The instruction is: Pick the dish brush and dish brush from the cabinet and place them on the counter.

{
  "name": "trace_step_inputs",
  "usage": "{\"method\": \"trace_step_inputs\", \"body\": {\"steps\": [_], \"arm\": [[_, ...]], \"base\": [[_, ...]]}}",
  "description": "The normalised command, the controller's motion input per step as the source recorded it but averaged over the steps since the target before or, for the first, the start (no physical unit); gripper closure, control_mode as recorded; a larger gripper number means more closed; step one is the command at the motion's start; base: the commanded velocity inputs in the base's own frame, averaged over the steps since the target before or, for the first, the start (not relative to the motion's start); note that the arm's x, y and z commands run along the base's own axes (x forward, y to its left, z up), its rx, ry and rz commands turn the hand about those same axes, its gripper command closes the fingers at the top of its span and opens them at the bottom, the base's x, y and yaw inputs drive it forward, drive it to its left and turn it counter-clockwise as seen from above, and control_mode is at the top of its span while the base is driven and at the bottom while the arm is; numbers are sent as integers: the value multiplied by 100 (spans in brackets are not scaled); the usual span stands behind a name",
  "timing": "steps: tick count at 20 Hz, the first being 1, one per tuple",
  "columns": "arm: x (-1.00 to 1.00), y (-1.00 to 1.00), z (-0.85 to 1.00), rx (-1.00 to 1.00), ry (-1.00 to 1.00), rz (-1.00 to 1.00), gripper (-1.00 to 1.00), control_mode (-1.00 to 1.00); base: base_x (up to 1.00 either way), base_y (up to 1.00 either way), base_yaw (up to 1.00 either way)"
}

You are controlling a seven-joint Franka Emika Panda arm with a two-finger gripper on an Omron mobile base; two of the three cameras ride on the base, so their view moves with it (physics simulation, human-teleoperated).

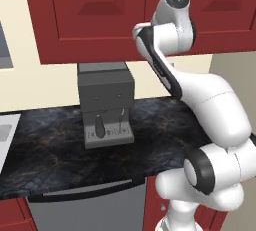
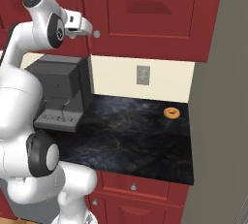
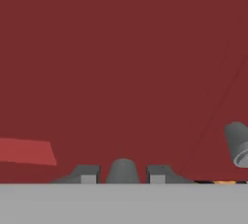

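The gripper (image 3: 123,173) is held up against the closed door of the cabinet (image 2: 145,9). In the hand view its two finger tips stand apart with a round silver knob (image 3: 122,170) between them, so it is parted around the knob, though contact cannot be judged. A second knob (image 3: 238,143) is seen at right. The right base view adds the counter (image 2: 135,136), a coffee machine (image 2: 60,92) and a small orange ring (image 2: 171,113).

Both base views are looking forward and down from behind the arm, sharing the counter (image 1: 50,150) and coffee machine (image 1: 105,102), while the hand view is pressing close against the cabinet (image 3: 124,63) door.
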Motion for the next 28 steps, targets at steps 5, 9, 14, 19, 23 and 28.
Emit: {"method": "trace_step_inputs", "body": {"steps": [5, 9, 14, 19, 23, 28], "arm": [[-55, 10, -1, -3, -7, -5, 100, -100], [-63, 23, 2, -6, -3, -4, 100, -100], [-67, 35, 16, -3, 2, -6, 100, -100], [-75, 34, 9, -1, 3, -2, 100, -100], [-82, 45, 0, -3, 0, -1, 100, -100], [-79, 56, -3, -6, -4, 0, 100, -100]], "base": [[0, 0, 0], [0, 0, 0], [0, 0, 0], [0, 0, 0], [0, 0, 0], [0, 0, 0]]}}
